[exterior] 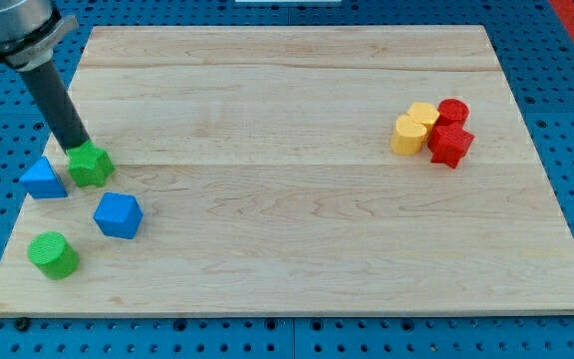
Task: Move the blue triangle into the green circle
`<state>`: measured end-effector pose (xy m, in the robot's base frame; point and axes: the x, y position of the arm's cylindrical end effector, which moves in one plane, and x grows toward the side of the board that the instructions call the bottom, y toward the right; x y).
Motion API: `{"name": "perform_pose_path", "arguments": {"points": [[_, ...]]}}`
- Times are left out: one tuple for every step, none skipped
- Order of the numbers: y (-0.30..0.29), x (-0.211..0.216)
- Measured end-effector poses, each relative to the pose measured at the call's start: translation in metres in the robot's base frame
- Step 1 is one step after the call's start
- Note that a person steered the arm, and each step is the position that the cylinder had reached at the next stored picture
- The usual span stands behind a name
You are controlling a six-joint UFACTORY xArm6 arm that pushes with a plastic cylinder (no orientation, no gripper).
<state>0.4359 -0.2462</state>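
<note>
Tip [79,150]: touching the green star [91,165] at its 11 o'clock.
Hand: none is fitted, so no state.
Advice: blue triangle [44,179] should be pushed from 12 o'clock toward green circle [53,253].

Pale smooth wooden board [297,229]; matt plastic-looking blue triangle [43,179]

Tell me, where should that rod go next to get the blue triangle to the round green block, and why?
Probably my tip should first shift to the view's left, above the blue triangle. Right now it sits against the green star-like block, beside the triangle. The green circle lies toward the view's bottom, so pushing from the top side should drive the triangle down to it.
</note>
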Motion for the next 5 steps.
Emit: {"name": "perform_pose_path", "arguments": {"points": [[0.015, -0.005], [0.044, 0.008], [0.047, 0.033], [0.056, -0.028], [0.009, -0.040]]}}
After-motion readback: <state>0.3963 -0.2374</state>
